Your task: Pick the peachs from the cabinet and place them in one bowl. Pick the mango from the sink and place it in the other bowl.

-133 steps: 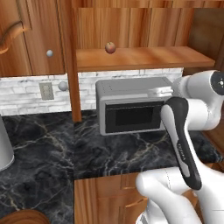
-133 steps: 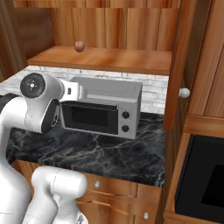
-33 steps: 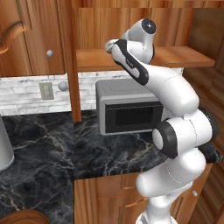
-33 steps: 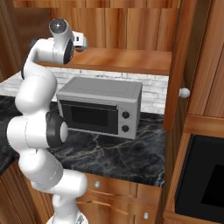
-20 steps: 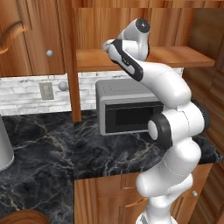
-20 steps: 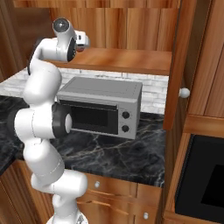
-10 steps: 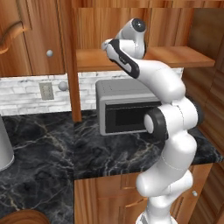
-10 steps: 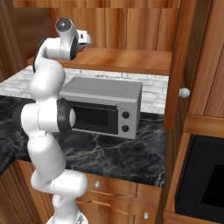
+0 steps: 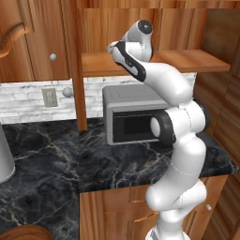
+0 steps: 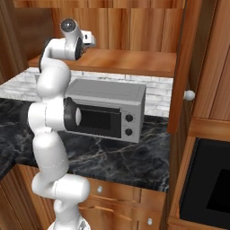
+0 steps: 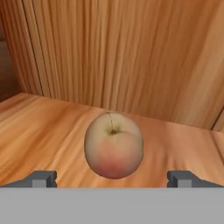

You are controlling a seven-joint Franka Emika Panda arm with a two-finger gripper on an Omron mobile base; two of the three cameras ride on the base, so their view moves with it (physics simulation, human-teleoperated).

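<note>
Peach (image 11: 113,145): round, pale-topped, reddish blush below

A grey microwave (image 9: 133,115) with a dark glass door and two knobs (image 10: 129,125) stands on the black marble counter (image 9: 56,164), backed by a white brick wall (image 9: 28,96) carrying a pale outlet plate (image 9: 48,97). A wooden door with a curved panel edge and a small round knob (image 9: 53,57) is mounted at upper left. A dark oven front (image 10: 211,184) sits at lower right, below a round white knob (image 10: 189,95).
</note>
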